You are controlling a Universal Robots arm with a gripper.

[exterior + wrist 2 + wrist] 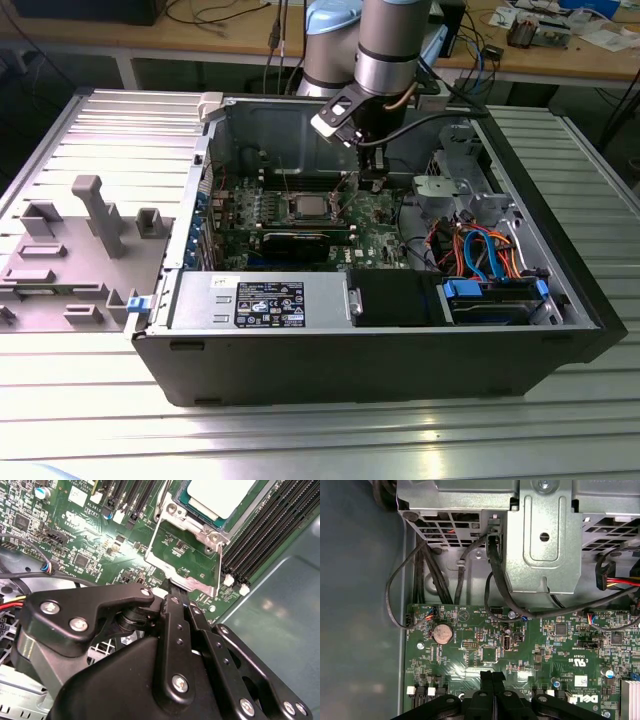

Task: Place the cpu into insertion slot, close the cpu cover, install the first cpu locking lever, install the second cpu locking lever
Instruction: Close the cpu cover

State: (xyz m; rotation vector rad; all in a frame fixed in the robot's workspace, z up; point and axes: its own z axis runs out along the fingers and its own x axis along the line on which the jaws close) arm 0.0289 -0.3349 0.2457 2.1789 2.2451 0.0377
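One arm reaches down into the open computer case [400, 360]. From where I stand its gripper [372, 182] hangs low over the green motherboard [470, 625], just to the exterior view's right of the insertion slot [192, 522]. The cpu [220, 495] is already seated there, its pale silver top lying flat inside the socket's metal rim. The cpu cover [202, 586] is not down over it. In the second wrist view the shiny frame is swung open away from the chip, and green board shows through its square window. Its hinged end sits at the socket and its free end points back toward the gripper. So the three lie in one line, fingertips first, then the cover's free edge, then the chip beyond, with the cover's length running along that line. The black fingers [486, 685] are drawn together with barely a seam between them, and their tips meet the cover's near edge. They do not pinch that lip. On the far side of the gripper from the socket, the first wrist view shows dark cables [500, 585] trailing from a grey metal drive cage [545, 540] onto the board.
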